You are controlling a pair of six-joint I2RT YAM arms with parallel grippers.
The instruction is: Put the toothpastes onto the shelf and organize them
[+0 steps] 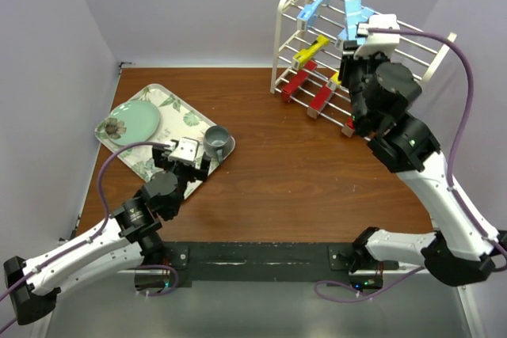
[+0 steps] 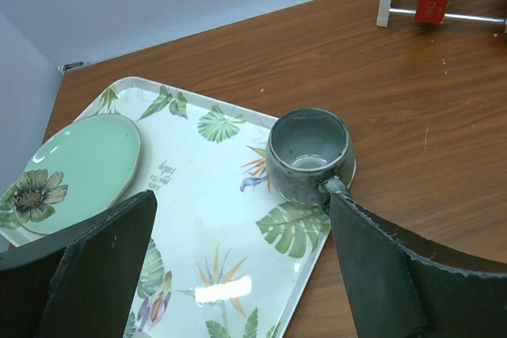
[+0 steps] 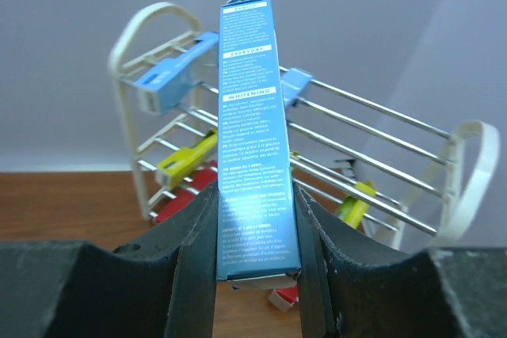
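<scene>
Right gripper [image 3: 255, 195] clamped on light blue toothpaste box [image 3: 249, 108], held over shelf [image 3: 150, 21] top tier. Box long axis runs away from wrist, far end raised above rods. Left gripper [image 2: 242, 199] spread wide, holding nothing, over leaf tray [image 2: 182, 187], just beside grey mug [image 2: 309, 148]. Brown wood table [image 1: 301, 172], pale lilac walls. Right arm hides shelf's right part; box count there unclear.
</scene>
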